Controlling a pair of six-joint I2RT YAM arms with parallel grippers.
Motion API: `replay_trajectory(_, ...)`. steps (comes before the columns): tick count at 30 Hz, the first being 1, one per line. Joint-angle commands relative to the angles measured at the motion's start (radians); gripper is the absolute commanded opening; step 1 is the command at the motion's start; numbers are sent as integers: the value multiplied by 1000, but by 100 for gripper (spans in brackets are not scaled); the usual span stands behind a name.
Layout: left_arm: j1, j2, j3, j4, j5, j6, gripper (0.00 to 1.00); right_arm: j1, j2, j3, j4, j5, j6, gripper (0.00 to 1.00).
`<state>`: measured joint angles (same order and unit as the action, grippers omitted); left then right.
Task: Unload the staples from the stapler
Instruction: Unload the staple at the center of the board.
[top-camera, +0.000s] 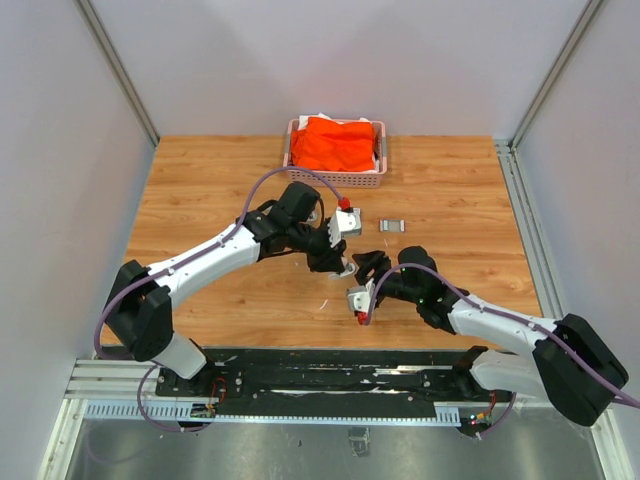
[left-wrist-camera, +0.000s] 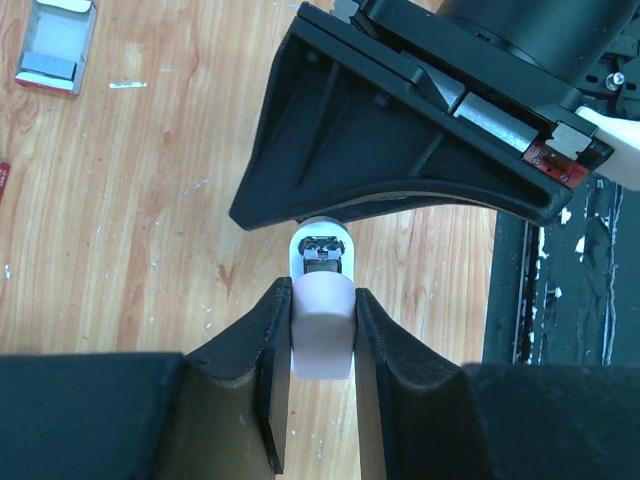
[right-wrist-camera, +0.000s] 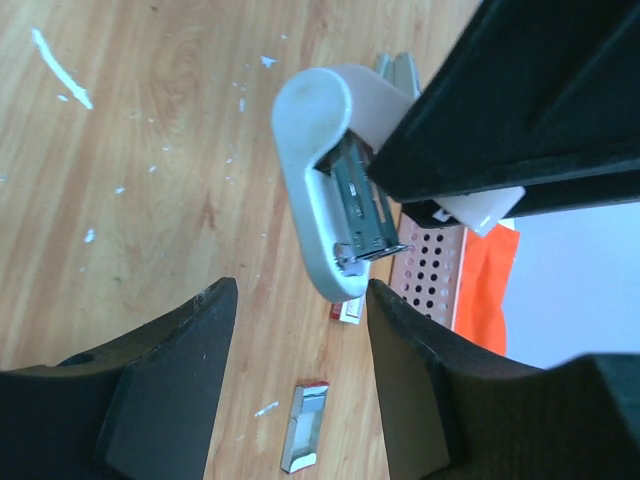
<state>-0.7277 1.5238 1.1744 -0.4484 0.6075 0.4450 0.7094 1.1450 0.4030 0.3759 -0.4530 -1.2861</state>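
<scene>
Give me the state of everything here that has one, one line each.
Stapler: gripped in the left hand, metal track exposed; whether it is loaded cannot be told.
Left hand: shut on the stapler.
Right hand: open, close to the stapler, holding nothing.
Small box: lying flat on the table.
Basket: holding orange cloth.

Stapler (left-wrist-camera: 322, 345) body mostly visible, sticking out of left end effector (left-wrist-camera: 320, 297) (staples indiscernible)

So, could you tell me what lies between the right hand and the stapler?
Nothing; the right wrist view shows a bare gap between right hand and stapler.
</scene>
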Motion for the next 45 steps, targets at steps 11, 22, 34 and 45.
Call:
replay_trajectory(11, 31, 10, -19, 101, 74, -117, 0, 45, 14, -58, 189, 60, -28, 47)
replay_trajectory(22, 70, 0, -49, 166, 112, -187, 0, 60, 21, -83, 239, 54, -42, 31)
replay_trajectory(34, 150, -65, -142, 378, 86, -358, 0, 80, 23, -82, 176, -22, -37, 31)
replay_trajectory(45, 154, -81, -161, 383, 89, -349, 0, 98, 12, -21, 145, 57, 30, 43)
